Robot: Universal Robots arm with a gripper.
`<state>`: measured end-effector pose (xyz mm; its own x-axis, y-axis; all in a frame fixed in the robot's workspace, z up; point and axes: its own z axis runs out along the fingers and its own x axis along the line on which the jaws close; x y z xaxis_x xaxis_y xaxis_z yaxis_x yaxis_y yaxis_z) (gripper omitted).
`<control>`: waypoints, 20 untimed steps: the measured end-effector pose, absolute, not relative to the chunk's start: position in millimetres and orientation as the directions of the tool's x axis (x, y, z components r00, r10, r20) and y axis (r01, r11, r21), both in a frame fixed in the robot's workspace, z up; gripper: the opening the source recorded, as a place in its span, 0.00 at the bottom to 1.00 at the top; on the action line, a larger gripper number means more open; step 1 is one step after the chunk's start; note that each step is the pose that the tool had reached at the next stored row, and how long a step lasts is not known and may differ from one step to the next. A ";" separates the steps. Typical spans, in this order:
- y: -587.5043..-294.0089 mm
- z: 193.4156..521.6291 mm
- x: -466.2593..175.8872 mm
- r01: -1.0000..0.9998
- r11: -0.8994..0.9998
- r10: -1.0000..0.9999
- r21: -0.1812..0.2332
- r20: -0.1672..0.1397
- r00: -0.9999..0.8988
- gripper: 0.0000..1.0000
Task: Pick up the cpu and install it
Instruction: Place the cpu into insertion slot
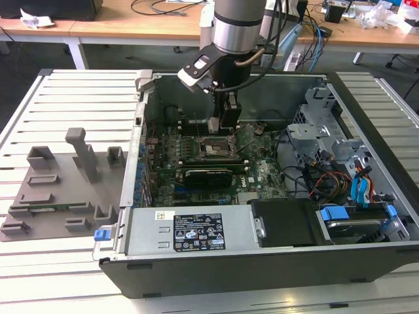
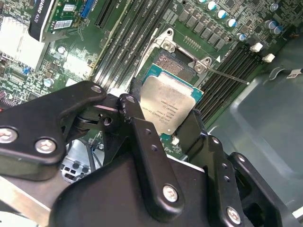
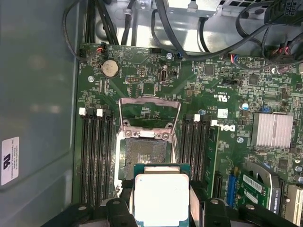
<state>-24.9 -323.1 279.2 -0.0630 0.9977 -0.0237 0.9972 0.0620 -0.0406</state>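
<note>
I am pinching the cpu (image 3: 161, 198) in my gripper (image 3: 161, 204), one of my fingers (image 2: 137, 127) on each of two opposite edges. The chip lies flat with its silvery lid facing both wrist cameras and its green rim showing around it. It is not quite square, so it has a long axis. In the first wrist view its edges run square to those of the socket (image 3: 144, 153).

The chip sits right between my fingertips, below my wrist. In the exterior view my gripper (image 1: 222, 121) hangs inside the open case (image 1: 262, 261), just over the socket (image 1: 215, 147).

The chip is not seated. In the first wrist view it covers one edge of the socket, and the rest of the contact field lies bare. In the second wrist view the cpu (image 2: 168, 106) overlaps one corner of the socket (image 2: 175, 64).

The load frame (image 3: 149, 111) stands swung open on the far side of the socket from the chip. Memory slots (image 3: 97, 156) run close along both flanks of the socket. The case wall (image 3: 38, 94) stands beyond one bank. The grey tray (image 1: 59, 190) sits outside the case, on the exterior view's left.
</note>
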 end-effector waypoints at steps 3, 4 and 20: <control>-323.1 277.1 -24.9 0.997 0.062 0.998 -0.041 -0.024 -0.063 0.55; -323.1 275.5 -24.9 0.997 0.062 0.998 -0.041 -0.024 -0.063 0.55; -323.1 257.5 -24.9 0.997 0.062 0.998 -0.041 -0.024 -0.063 0.55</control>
<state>-24.9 -323.1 257.5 -0.0630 0.9977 -0.0237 0.9972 0.0620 -0.0406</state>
